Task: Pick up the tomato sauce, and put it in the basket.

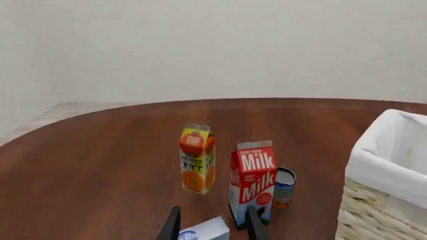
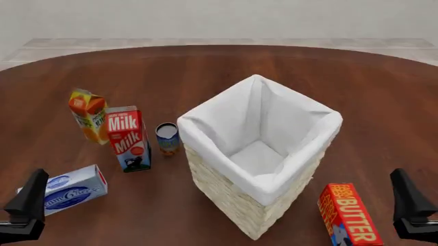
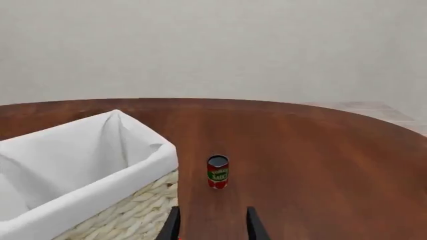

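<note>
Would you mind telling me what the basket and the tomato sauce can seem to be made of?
The basket looks like pale woven wicker, going by its plaited walls, lined with matte white cloth folded over the rim. The tomato sauce can seems metal with a red and green label.

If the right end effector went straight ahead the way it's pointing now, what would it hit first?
Most likely the tomato sauce. In the right wrist view it stands upright on the table, almost centred ahead of the open right end effector, nothing between. The basket sits off to one side.
</note>
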Robot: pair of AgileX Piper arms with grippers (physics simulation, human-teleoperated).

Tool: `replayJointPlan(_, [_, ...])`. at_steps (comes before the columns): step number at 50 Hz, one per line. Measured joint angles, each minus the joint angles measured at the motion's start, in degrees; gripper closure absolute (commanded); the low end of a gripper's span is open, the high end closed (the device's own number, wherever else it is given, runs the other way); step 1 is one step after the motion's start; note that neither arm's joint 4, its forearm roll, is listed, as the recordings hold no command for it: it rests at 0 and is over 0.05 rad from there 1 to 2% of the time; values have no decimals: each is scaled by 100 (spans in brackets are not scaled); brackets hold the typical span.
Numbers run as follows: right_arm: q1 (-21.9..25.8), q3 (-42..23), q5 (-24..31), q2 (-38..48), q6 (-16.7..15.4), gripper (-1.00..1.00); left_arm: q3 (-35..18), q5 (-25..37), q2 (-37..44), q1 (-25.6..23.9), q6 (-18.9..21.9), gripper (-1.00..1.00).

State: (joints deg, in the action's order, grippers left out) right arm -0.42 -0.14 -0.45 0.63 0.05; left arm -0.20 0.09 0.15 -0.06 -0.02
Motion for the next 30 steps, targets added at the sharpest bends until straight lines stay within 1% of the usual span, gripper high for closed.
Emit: replayJointPlan(30, [52,-23,49,-24,-2,-100,-22,31,16,11,-25,-100])
